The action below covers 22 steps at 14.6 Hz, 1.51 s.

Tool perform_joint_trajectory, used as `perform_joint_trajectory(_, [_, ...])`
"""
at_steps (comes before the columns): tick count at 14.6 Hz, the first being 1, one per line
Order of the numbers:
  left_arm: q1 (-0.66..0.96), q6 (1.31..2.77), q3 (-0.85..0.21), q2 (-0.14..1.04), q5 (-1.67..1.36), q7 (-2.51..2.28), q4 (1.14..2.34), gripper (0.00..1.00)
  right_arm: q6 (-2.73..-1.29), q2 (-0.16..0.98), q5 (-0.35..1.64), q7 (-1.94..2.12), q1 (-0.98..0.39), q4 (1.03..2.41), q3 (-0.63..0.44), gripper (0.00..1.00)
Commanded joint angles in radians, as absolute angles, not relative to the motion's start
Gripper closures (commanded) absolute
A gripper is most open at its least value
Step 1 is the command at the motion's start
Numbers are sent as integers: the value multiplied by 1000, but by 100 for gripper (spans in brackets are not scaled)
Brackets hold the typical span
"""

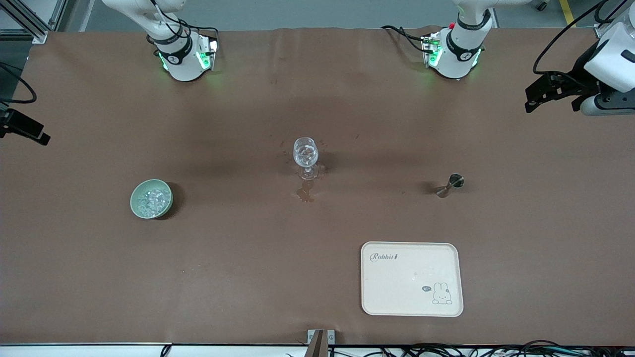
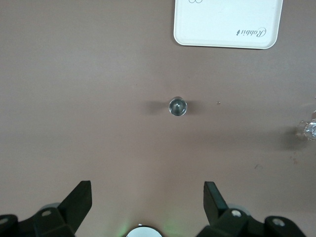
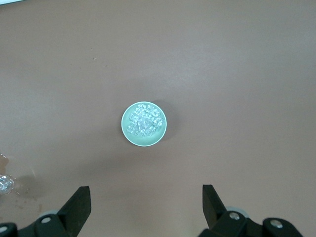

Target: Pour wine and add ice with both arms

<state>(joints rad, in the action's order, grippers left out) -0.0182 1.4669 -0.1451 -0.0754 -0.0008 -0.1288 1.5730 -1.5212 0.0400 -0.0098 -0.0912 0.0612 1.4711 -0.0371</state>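
The worktop (image 1: 248, 277) is plain brown. A pale green bowl (image 1: 136, 194) holds clear whitish ice (image 1: 152, 200). The cream tray (image 1: 392, 297) bears a rabbit drawing and dark lettering.

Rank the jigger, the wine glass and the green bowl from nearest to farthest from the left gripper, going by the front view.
From the left gripper, raised and open at its own end of the table:
1. Jigger, toward the left arm's end.
2. Wine glass, mid-table.
3. Green bowl, holding the ice, toward the right arm's end.
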Motion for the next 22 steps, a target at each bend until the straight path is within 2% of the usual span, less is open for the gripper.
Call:
perform_joint_trajectory(1, [-18,1457,-144,-78,11,-112,1563,0,-1520,18,-8,-100,54,1488,-35,0])
perform_joint_trajectory(4, [-20,1457,-141,-43,14,-118,1510,0,-1519,18,-9,-94,55,1488,-35,0])
perform_joint_trajectory(7, [-44,1459,-58,30,-5,-109,1502,0,-1519,18,-9,-94,57,1488,-35,0])
perform_joint_trajectory(9, [-63,1460,-52,55,-5,-109,1502,0,-1519,20,-9,-98,55,1489,-34,0])
perform_joint_trajectory(13, [-253,1460,-52,181,-110,-112,1502,0,-1535,40,-6,-81,52,1528,-34,0])
perform_joint_trajectory(15, [-336,1460,-52,262,-164,-121,1502,0,-1632,66,-2,-81,41,1610,-31,0])
perform_joint_trajectory(18, [-362,1460,-52,362,-184,-190,1502,0,-1833,98,-2,-68,40,1776,-31,0])
perform_joint_trajectory(22, [-385,1463,-52,494,-340,-573,1503,0,-2079,158,-2,-54,37,1965,-31,0])
